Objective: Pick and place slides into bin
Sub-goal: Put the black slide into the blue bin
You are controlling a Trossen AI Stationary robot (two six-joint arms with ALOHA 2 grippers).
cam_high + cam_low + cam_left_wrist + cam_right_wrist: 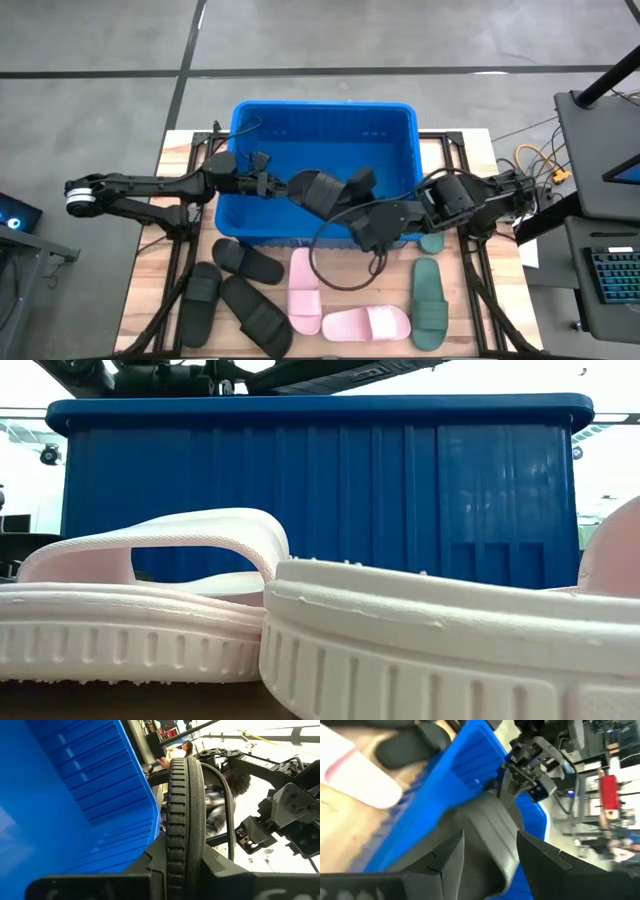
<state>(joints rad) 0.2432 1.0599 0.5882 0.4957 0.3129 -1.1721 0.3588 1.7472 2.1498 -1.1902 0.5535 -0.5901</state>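
Note:
The blue bin (325,120) stands at the table's far middle. One black slide (320,192) hangs over the bin's near part, between my two grippers. My left gripper (282,186) reaches in level from the table's left and is shut on it. My right gripper (358,212) comes from the right, slanting down, with its fingers part open at the same slide (487,835). On the table in front of the bin lie three black slides (245,262), two pink slides (303,290) and two green slides (430,300). My left gripper pinches the black slide's sole at its left end (185,845) between its two fingers, one on each flat face. The fingers come level from the table's left. The slide stands on edge, its ribbed rim toward the wrist camera, lifted clear over the bin. My right gripper is at the slide's wide middle part (490,830) but does not hold it yet; its two fingers (447,865) stand well apart. It comes slanting down from the table's near right. The slide is clear of the bin's rim (465,770).
A black cable loop (340,262) hangs from my right arm over the pink slide. In the low view the two pink slides (150,590) fill the foreground before the bin's wall (320,490). A desk with a keyboard (610,275) stands to the right of the table.

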